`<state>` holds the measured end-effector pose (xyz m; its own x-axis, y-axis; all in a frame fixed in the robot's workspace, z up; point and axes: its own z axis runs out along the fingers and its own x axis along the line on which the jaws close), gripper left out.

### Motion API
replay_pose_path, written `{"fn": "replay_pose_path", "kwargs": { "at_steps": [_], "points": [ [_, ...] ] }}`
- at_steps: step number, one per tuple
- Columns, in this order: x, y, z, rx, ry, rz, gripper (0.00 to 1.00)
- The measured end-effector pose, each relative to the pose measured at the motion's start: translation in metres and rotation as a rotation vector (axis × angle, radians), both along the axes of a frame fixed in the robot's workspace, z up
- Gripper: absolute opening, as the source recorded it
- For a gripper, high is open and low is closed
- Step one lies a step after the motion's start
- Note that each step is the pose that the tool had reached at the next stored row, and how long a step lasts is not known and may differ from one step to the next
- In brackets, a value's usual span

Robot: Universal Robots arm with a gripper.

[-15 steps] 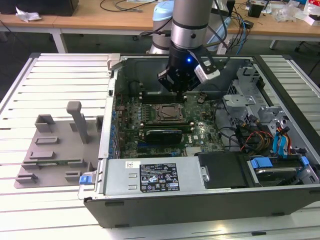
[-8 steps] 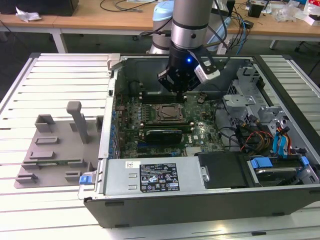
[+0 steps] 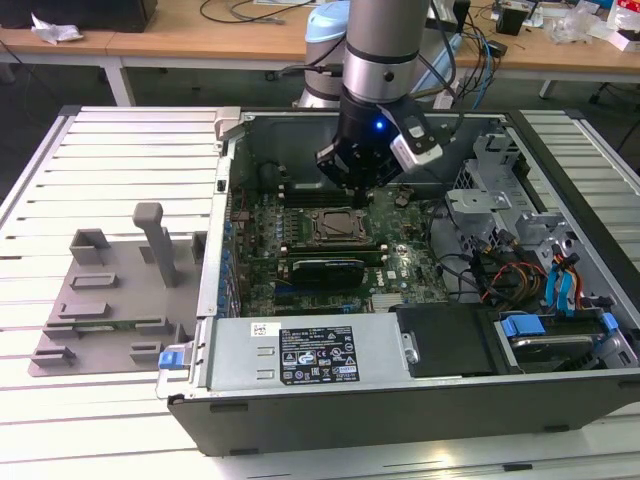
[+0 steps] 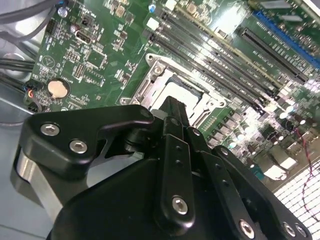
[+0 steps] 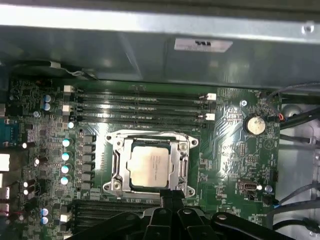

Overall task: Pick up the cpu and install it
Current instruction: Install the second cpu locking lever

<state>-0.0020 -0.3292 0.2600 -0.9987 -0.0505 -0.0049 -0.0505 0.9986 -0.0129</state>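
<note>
The cpu (image 5: 149, 167), a pale silvery square chip, lies flat inside the metal socket frame (image 5: 116, 165) on the green motherboard (image 3: 400, 260). In the exterior view the cpu (image 3: 335, 224) sits in the middle of the open computer case, with my gripper (image 3: 358, 190) just above its far edge. In the first wrist view the gripper (image 5: 172, 194) hovers by one edge of the socket. The second wrist view has the black fingers (image 4: 175, 145) pressed together, the gripper (image 4: 174, 102) shut with nothing in it and hiding much of the socket.
The case wall (image 3: 215, 230) rises on the exterior view's left of the board. A grey fixture plate (image 3: 110, 300) with upright posts lies outside it. The power supply (image 3: 310, 355) spans the near side. Drive bays and cables (image 3: 530, 270) crowd the exterior view's right. Memory slots (image 5: 140, 107) flank the socket.
</note>
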Motion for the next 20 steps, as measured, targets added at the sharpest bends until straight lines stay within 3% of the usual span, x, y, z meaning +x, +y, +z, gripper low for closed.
{"fn": "replay_pose_path", "kwargs": {
  "at_steps": [7, 11, 14, 15, 16, 20],
  "points": [
    [0.0000, -0.0240, -0.0001, 0.0000, 0.0001, 0.000, 0.11],
    [0.0000, -0.0313, -0.0006, 0.0000, 0.0000, 0.000, 0.11],
    [-0.0010, -0.0357, -0.0034, 0.0140, 0.0001, 0.000, 0.11],
    [-0.0027, -0.0409, -0.0047, 0.0308, 0.0001, 0.000, 0.11],
    [-0.0040, -0.0433, -0.0059, 0.0362, 0.0000, 0.000, 0.11],
    [-0.0049, -0.0437, -0.0094, 0.0372, 0.0000, 0.000, 0.11]
  ]
}}
